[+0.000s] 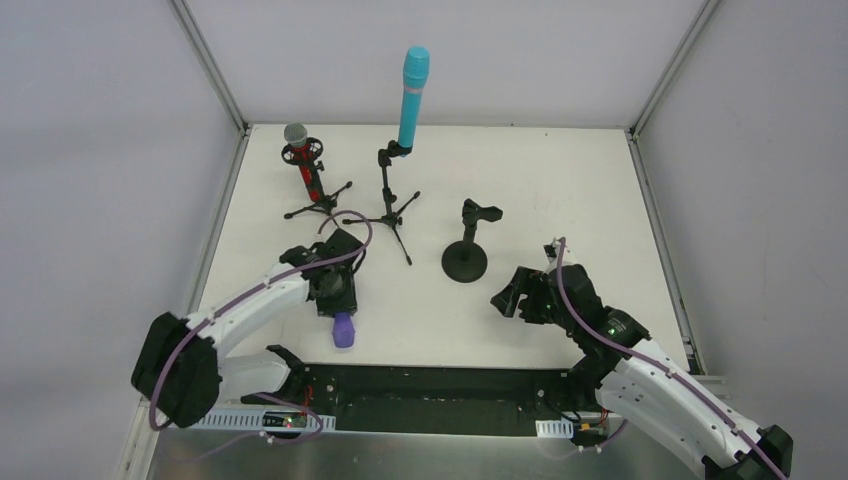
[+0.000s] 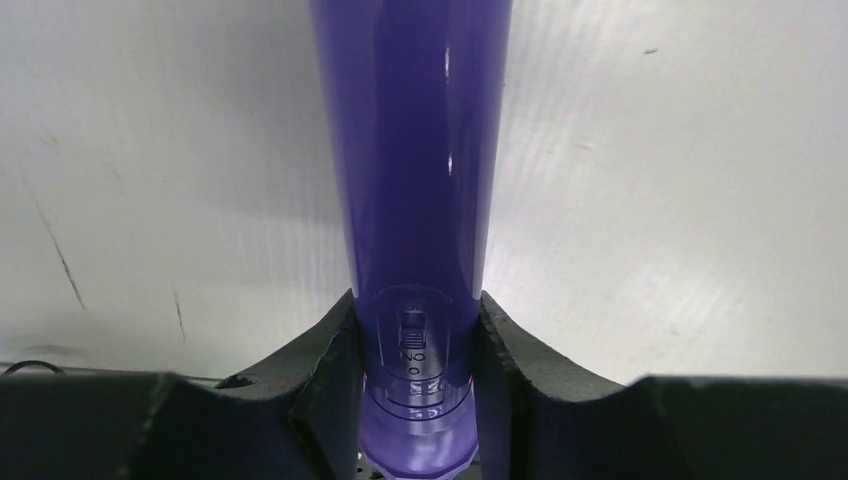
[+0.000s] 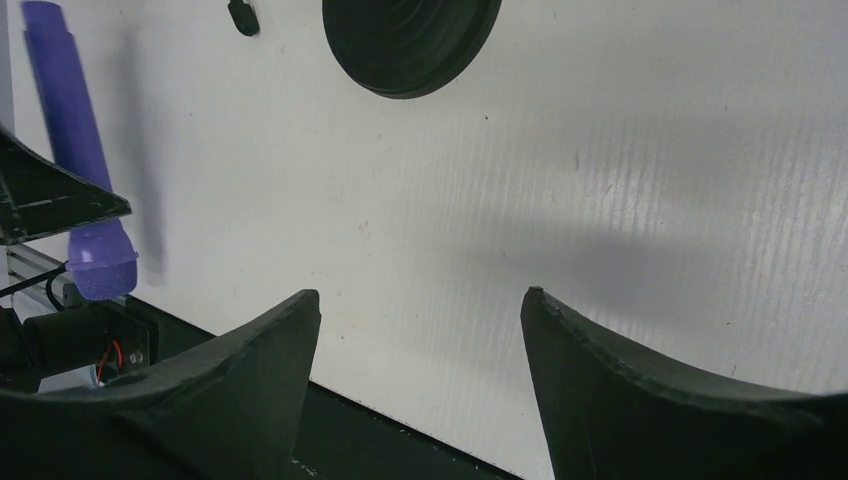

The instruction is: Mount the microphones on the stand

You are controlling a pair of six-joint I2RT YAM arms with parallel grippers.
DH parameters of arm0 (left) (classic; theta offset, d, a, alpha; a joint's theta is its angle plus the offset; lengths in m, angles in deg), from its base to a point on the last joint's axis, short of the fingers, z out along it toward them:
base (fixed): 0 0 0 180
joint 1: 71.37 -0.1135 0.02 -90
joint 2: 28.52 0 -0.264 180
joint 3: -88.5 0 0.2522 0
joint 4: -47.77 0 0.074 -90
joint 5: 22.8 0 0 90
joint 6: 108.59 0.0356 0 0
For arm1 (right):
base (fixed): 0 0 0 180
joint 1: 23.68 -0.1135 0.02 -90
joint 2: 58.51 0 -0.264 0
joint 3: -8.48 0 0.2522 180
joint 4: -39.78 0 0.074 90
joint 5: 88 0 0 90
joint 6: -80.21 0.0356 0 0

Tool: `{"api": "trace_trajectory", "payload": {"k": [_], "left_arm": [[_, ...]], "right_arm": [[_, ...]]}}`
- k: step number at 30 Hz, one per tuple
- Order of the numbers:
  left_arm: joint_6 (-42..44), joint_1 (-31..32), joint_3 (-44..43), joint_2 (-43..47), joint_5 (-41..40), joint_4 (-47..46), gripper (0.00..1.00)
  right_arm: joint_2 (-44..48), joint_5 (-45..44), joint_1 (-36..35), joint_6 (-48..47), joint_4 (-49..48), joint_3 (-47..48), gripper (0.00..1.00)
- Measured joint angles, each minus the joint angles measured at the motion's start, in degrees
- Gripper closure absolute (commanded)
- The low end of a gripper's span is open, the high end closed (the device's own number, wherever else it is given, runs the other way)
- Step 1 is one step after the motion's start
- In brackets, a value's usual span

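The purple microphone (image 1: 344,330) lies low over the white table near its front edge, only its head showing past my left gripper (image 1: 338,290). In the left wrist view both fingers press the sides of the purple microphone (image 2: 415,150) around its switch, so the left gripper (image 2: 415,300) is shut on it. The cyan microphone (image 1: 413,95) stands upright in a tripod stand (image 1: 390,200). The red microphone (image 1: 305,165) sits in a smaller tripod stand (image 1: 320,205). A round-base stand (image 1: 465,262) holds nothing. My right gripper (image 1: 510,297) hovers open and holds nothing.
The right wrist view shows the right gripper (image 3: 420,295) over bare table, the round base (image 3: 410,45) ahead and the purple microphone (image 3: 70,130) at the far left. White walls enclose the table. A black rail (image 1: 440,400) runs along the front edge.
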Motion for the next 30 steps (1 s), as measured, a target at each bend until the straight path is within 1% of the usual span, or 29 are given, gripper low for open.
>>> {"api": "trace_trajectory", "payload": {"k": [8,12,16,20,23,25,28,29,30], "left_arm": [[0.1,0.0,0.5,23.9,-1.5,-3.9,1.0],[2.6,0.0,1.5,33.1,-0.6,-8.1,1.0],[7.6,0.0,1.8,38.8,1.8,-12.5,1.0],[15.9,0.0,1.8,42.0,7.6,-18.7,1.0],[22.9,0.0,1.8,42.3,13.4,-23.4,1.0],[28.0,0.0,1.7,41.8,17.0,-25.7,1.0],[38.6,0.0,1.2,39.3,24.4,-27.9,1.0],[40.3,0.0,1.1,38.8,25.7,-28.2,1.0],[45.3,0.0,1.0,37.7,28.8,-28.6,1.0]], "right_arm": [[-0.1,0.2,0.0,0.0,0.0,0.0,0.23],[-0.1,0.4,0.0,0.0,0.0,0.0,0.23],[-0.2,0.4,0.0,0.0,0.0,0.0,0.23],[-0.2,0.5,0.0,-0.1,0.0,0.0,0.23],[-0.4,0.5,0.0,-0.1,0.0,0.0,0.23],[-0.5,0.7,0.0,-0.2,0.0,0.0,0.23],[-1.0,1.0,0.0,-0.2,0.0,0.0,0.24],[-1.2,1.1,0.0,-0.2,0.0,0.0,0.23],[-1.4,1.3,0.0,-0.2,0.0,0.0,0.23]]}}
